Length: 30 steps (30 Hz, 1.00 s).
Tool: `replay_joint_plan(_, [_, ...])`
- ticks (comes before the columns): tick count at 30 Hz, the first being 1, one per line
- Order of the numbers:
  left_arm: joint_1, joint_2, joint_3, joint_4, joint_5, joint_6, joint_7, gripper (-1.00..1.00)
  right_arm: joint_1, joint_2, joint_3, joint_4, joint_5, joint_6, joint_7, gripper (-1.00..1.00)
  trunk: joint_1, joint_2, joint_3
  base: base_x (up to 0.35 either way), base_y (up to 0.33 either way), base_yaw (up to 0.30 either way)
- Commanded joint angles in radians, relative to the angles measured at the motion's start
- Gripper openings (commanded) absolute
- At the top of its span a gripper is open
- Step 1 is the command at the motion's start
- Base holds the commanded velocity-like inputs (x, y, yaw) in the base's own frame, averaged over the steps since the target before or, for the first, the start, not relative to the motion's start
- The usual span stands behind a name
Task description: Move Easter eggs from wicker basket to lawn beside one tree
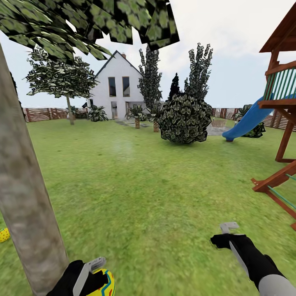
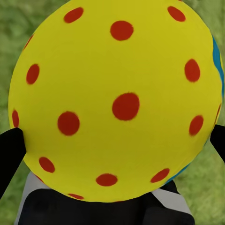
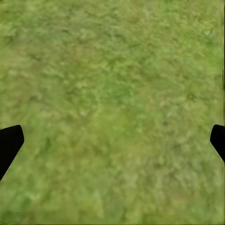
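Eggs: two; one [image 2: 117, 101] clamped in left gripper [image 1: 92, 273], one [image 1: 4, 235] on lawn [image 1: 156, 197] at left edge
Trees [image 1: 24, 197]: several, nearest at left
Right gripper [image 3: 112, 140]: fingers apart, empty

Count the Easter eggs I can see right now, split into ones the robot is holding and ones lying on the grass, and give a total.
Held in the left gripper: 1, the red-dotted egg.
On the grass by the tree trunk: 1, a dark-dotted egg.
Total: 2

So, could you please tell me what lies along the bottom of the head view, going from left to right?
Dotted yellow egg on the lawn → tree trunk → left gripper holding a yellow egg → right gripper, open over bare grass.
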Motion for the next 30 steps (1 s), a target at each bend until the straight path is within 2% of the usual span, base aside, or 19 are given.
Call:
replay_joint_plan(1, [-0.001, -0.001, 0.004, -0.002, 0.01, 0.005, 0.009, -1.0, -0.001, -0.007, -0.006, -0.018, 0.001, -0.032, 0.005, 1.0, 0.004, -0.009, -0.005, 0.0, 0.0, 0.0])
replay_joint_plan(2, [-0.001, -0.001, 0.004, -0.003, 0.011, 0.006, 0.008, -1.0, -0.001, -0.013, -0.011, -0.033, 0.0, -0.103, 0.001, 1.0, 0.008, -0.016, -0.008, 0.0, 0.0, 0.0])
replay_joint_plan(3, [-0.001, -0.001, 0.005, -0.003, 0.012, 0.006, 0.008, -1.0, -0.001, -0.015, -0.013, -0.043, -0.001, -0.132, -0.002, 1.0, 0.012, -0.023, -0.011, 0.0, 0.0, 0.0])
replay_joint_plan(5, [-0.001, -0.001, 0.005, -0.003, 0.013, 0.006, 0.008, -1.0, -0.001, -0.012, -0.017, -0.105, -0.005, -0.156, 0.002, 1.0, 0.02, -0.037, -0.018, 0.0, 0.0, 0.0])
replay_joint_plan(7, [-0.001, 0.0, 0.004, -0.003, 0.013, 0.006, 0.008, -1.0, -0.001, 0.002, -0.01, -0.136, -0.023, -0.168, 0.003, 1.0, 0.027, -0.051, -0.024, 0.0, 0.0, 0.0])
replay_joint_plan(19, [-0.001, -0.001, 0.004, -0.012, 0.011, 0.005, 0.006, -1.0, -0.001, 0.012, -0.008, -0.146, -0.029, -0.171, -0.003, 1.0, 0.073, -0.135, -0.061, 0.0, 0.0, 0.0])
replay_joint_plan(30, [-0.001, -0.001, 0.003, -0.01, 0.011, 0.005, 0.009, -1.0, -0.001, 0.009, -0.013, -0.146, -0.03, -0.169, 0.001, 1.0, 0.115, -0.212, -0.096, 0.0, 0.0, 0.0])
